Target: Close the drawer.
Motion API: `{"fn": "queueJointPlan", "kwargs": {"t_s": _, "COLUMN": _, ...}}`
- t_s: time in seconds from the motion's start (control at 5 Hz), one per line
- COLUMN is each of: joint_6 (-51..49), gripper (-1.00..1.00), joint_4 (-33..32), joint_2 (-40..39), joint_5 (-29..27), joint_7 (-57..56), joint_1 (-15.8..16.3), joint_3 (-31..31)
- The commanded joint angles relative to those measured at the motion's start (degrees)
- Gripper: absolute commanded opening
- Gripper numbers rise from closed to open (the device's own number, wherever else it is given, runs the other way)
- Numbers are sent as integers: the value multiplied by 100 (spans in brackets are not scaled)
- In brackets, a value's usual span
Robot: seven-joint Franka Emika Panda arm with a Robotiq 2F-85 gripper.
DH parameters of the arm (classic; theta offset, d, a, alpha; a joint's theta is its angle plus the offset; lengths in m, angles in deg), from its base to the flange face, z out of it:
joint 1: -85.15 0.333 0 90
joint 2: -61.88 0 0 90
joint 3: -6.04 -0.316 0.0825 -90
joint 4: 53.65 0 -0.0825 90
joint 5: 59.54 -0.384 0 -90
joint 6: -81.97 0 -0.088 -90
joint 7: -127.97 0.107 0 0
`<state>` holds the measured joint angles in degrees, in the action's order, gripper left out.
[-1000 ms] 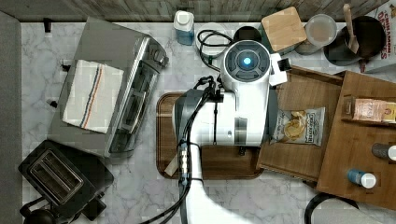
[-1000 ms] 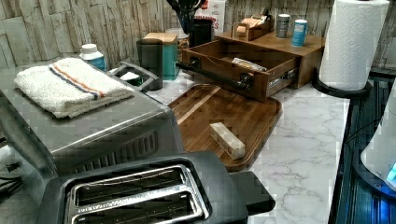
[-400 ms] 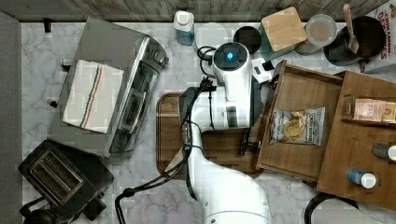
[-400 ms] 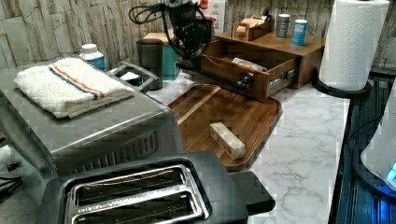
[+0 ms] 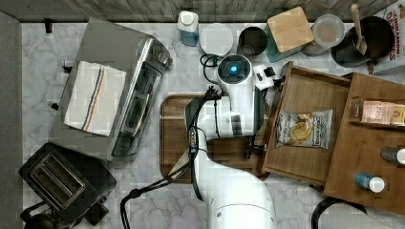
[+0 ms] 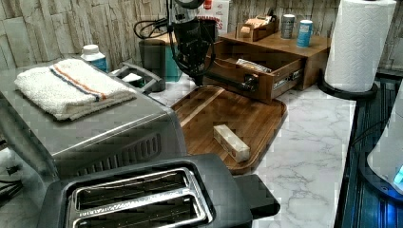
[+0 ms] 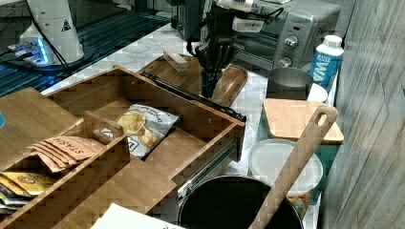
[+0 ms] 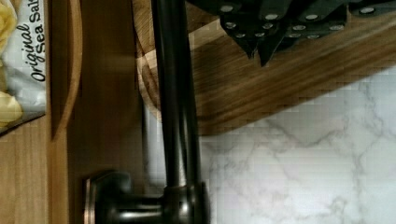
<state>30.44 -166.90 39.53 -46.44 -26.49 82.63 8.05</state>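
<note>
The drawer [image 5: 300,161] stands pulled out of its cabinet, with a bag of chips [image 5: 303,129] lying on its floor. Along its front [image 6: 240,85] runs a dark bar handle [image 8: 173,93] [image 7: 191,95]. My gripper [image 6: 197,80] [image 7: 208,89] points straight down just in front of that handle, over the corner of the dark wooden board [image 8: 280,88]. In the wrist view the gripper [image 8: 259,52] is shut, with nothing between its fingertips. It sits close beside the handle, with a small gap between them. In the top view my arm [image 5: 234,109] covers the gripper.
A small wood block [image 6: 230,141] lies on the board [image 5: 174,138]. A toaster oven [image 5: 138,90] with a folded towel and a black toaster [image 6: 142,199] stand at the top view's left. Cups, a bottle [image 5: 188,26] and canisters line the back wall. A paper towel roll [image 6: 356,42] stands beside the cabinet.
The gripper has come down in front of the drawer handle. The drawer has not moved.
</note>
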Motion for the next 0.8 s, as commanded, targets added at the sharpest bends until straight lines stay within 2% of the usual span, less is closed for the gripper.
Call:
{"fn": "queueJointPlan", "kwargs": {"t_s": 0.2, "joint_6": 312, "gripper": -100, "joint_4": -22, "joint_2": 294, "joint_5": 257, "joint_7": -359, "joint_1": -73, "joint_3": -8}}
{"fn": "queueJointPlan", "kwargs": {"t_s": 0.6, "joint_6": 398, "gripper": -100, "joint_4": -67, "joint_2": 295, "joint_5": 106, "joint_7": -1028, "joint_1": -332, "joint_3": 99}}
{"fn": "queueJointPlan", "kwargs": {"t_s": 0.8, "joint_6": 456, "gripper": -100, "joint_4": -150, "joint_2": 353, "joint_5": -35, "joint_7": -1450, "joint_1": -615, "joint_3": 108}}
